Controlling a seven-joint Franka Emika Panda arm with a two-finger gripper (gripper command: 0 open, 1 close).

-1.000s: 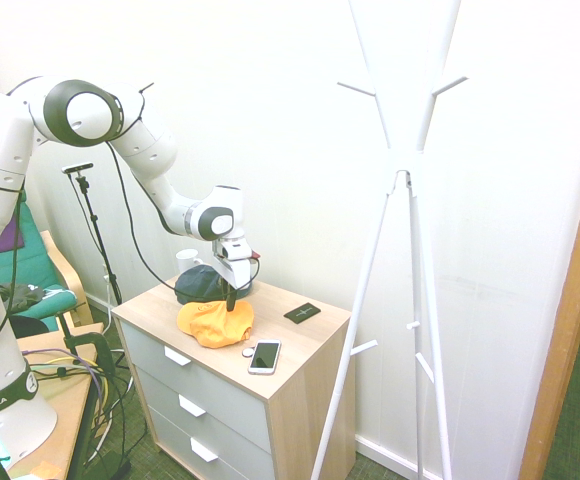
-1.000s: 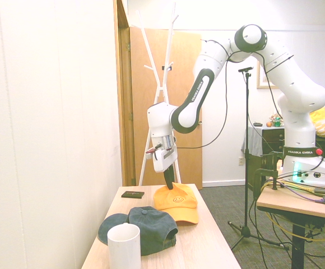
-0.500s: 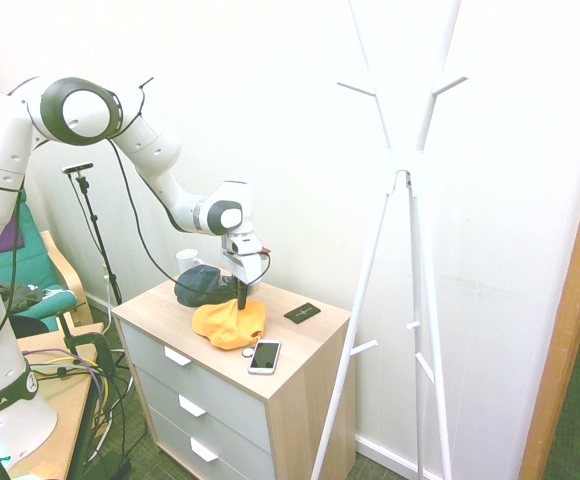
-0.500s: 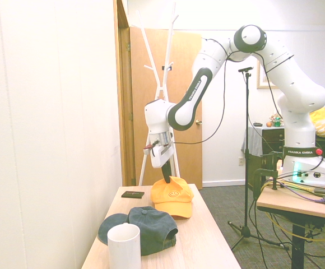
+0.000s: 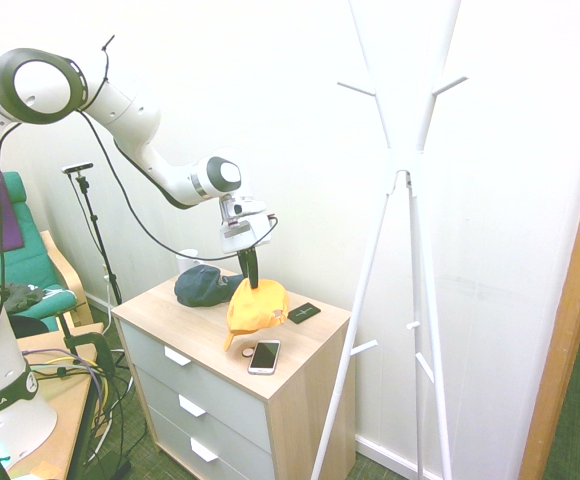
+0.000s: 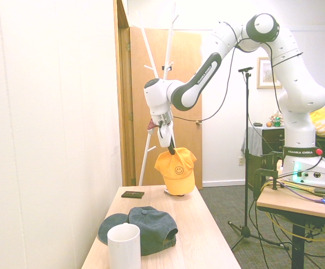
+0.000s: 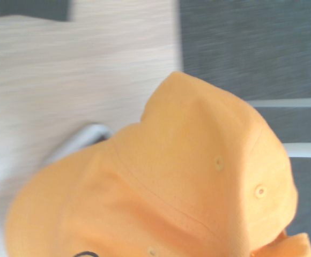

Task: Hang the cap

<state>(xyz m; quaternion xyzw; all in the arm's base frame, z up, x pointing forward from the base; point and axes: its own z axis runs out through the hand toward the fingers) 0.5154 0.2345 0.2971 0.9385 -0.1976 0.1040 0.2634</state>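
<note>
In the first exterior view, the white coat stand (image 5: 420, 185) rose tall through the right half of the frame, its pegs sticking out to the sides and its legs spreading towards the bottom. The chest of drawers (image 5: 240, 385) filled the lower middle, its wood-toned top the surface beneath me, with three pale drawer fronts facing the lower left. The green chair (image 5: 30, 265) stood at the left edge.

My jaws (image 5: 253, 285) pointed down, clenched on the crown of the yellow-orange cap (image 5: 258, 308), and I held it up over the surface, near its right-hand edge. In the second exterior view the cap hung in the middle of the frame, crown up and brim down. Its long axis, crown to brim, ran steeply, close to upright, with the brim end swung slightly to the right. The round smiley emblem faced that camera. From the first exterior view, the brim pointed to the lower left.

The dark navy cap (image 5: 203, 286) rested on the surface to the left of mine, and in the second exterior view the white mug (image 6: 124, 246) stood just beside it, at the bottom. The phone (image 5: 264, 357) lay face up below my cap in the first exterior view, and the flat dark card-like thing (image 5: 303, 313) lay to its upper right.
</note>
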